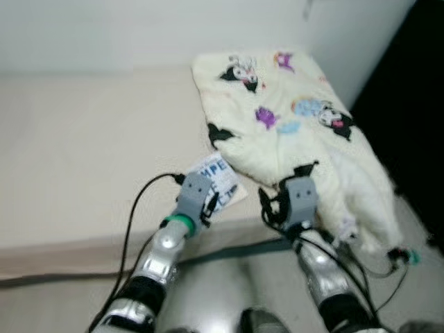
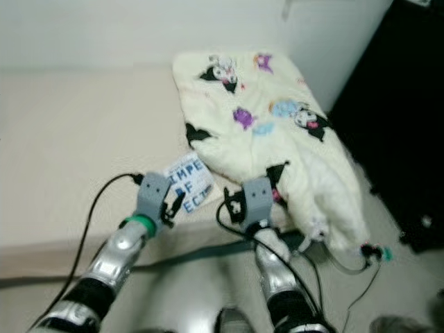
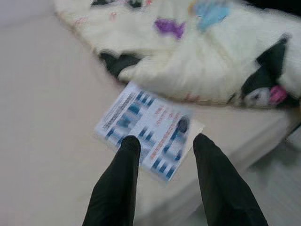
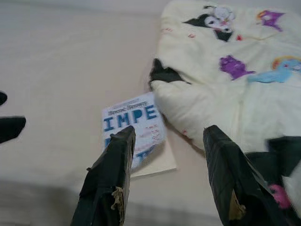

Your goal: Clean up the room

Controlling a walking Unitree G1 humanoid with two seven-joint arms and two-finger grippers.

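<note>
Tidying has barely begun: the white blue-lettered paper leaflet (image 1: 220, 179) lies on the beige bed (image 1: 76, 159) beside the cream cartoon-print fleece blanket (image 1: 291, 118). Left gripper (image 3: 164, 143) and right gripper (image 4: 167, 141) hover near the leaflet, fingers spread, empty.

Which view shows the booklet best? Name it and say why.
The right wrist view: the booklet lies sharp enough there to read big blue letters, one corner close beside the blanket. The left wrist view shows it closer but blurred, beyond the left gripper. In both eye views it is small and partly hidden behind that gripper.
</note>
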